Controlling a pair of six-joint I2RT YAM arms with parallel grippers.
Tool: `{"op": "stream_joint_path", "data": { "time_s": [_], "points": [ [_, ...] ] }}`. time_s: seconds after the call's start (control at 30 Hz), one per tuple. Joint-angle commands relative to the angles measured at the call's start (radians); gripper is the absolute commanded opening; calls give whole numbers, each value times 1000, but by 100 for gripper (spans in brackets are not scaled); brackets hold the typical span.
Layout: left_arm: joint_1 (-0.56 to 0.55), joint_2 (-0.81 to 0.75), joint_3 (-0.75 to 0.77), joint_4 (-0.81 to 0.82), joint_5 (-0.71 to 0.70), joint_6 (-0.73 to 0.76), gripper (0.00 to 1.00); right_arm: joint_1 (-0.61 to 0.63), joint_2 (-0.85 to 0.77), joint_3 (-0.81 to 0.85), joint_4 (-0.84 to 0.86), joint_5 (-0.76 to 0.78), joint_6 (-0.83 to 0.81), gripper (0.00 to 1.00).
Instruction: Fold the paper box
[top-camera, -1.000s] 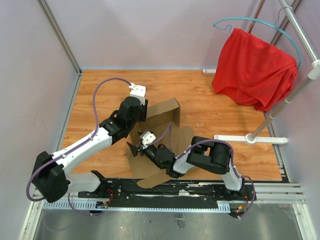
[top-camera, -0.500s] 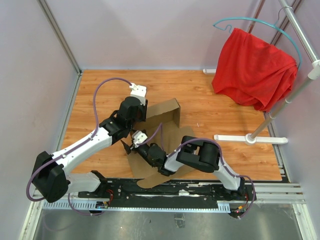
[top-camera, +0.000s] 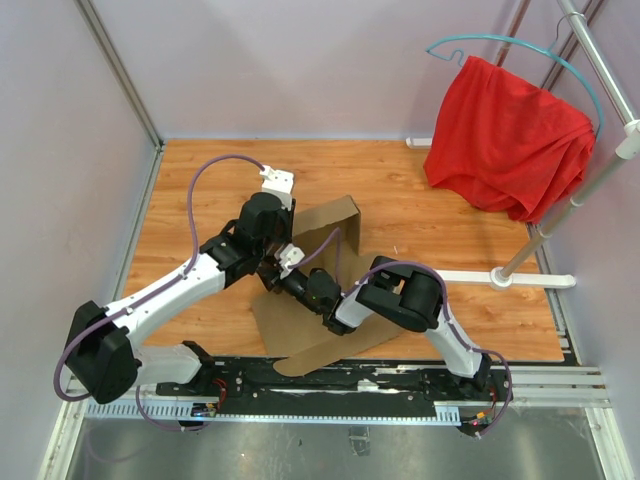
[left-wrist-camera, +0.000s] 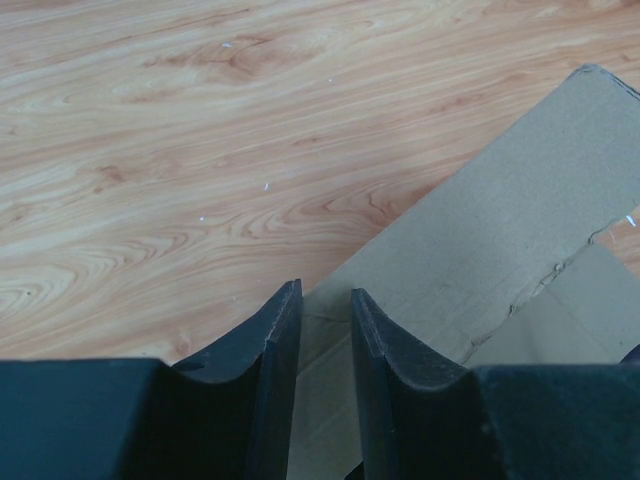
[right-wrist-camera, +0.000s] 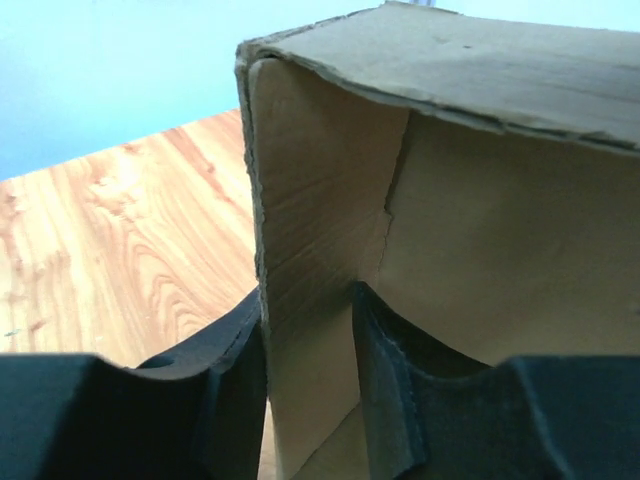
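The plain brown die-cut cardboard paper box (top-camera: 295, 340) lies mid-way on the wooden table (top-camera: 200, 180), its long axis running near to far and its far wall upright. The right gripper (right-wrist-camera: 306, 300) is closing around an upright side flap at that wall's corner. The left gripper (left-wrist-camera: 325, 290) sits at the box's left edge, jaws nearly together; whether it holds cardboard is unclear. Bare table lies beyond, so folding inward looks unobstructed

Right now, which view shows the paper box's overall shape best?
Top external: it shows the paper box nearly whole, one wall raised at the far end and the rest lying flat. Left wrist shows only a flat panel piece; right wrist shows only one raised corner, close up.
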Motion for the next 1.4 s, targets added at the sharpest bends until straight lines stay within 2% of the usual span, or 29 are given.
{"op": "stream_joint_path", "data": {
  "time_s": [0.0, 0.07, 0.1, 0.37, 0.47, 0.57, 0.63, 0.7, 0.9, 0.97, 1.0, 1.1, 1.17, 1.27, 1.37],
  "points": [
    [7, 26, 5, -78, 25, 19, 32, -13, 14, -14, 60, -112, 41, 29],
    [7, 25, 5, -78, 26, 18, 32, -13, 12, -16, 61, -112, 43, 5],
    [7, 25, 5, -78, 27, 19, 32, -13, 12, -16, 60, -111, 39, 1],
    [7, 27, 6, -78, 28, 21, 31, -13, 7, -22, 61, -99, 21, 1],
    [7, 27, 4, -79, 20, 22, 31, -12, 4, -26, 61, -67, 17, 11],
    [7, 30, 4, -79, 19, 23, 31, -13, 2, -35, 60, -69, 13, 36],
    [7, 33, 5, -82, 19, 22, 31, -13, 7, -39, 59, -84, -1, 45],
    [7, 35, 5, -82, 18, 23, 31, -13, 11, -43, 59, -88, -10, 48],
    [7, 34, 5, -82, 13, 22, 31, -13, 36, -41, 54, -127, -25, 49],
    [7, 30, 6, -82, 9, 23, 31, -13, 45, -28, 45, -149, -32, 46],
    [7, 28, 4, -82, 8, 23, 31, -13, 48, -24, 44, -159, -35, 40],
    [7, 11, 5, -82, -7, 25, 30, -14, 48, -22, 42, -194, -53, 12],
    [7, -17, 5, -78, -41, 27, 30, -14, 34, -33, 35, -205, -67, 1],
    [7, -77, -7, -63, -86, 35, 31, -16, -8, -61, -4, -213, -104, 1],
    [7, -148, -4, -65, -129, 44, 31, -18, -102, -101, -136, -237, -176, 1]
  ]
}}
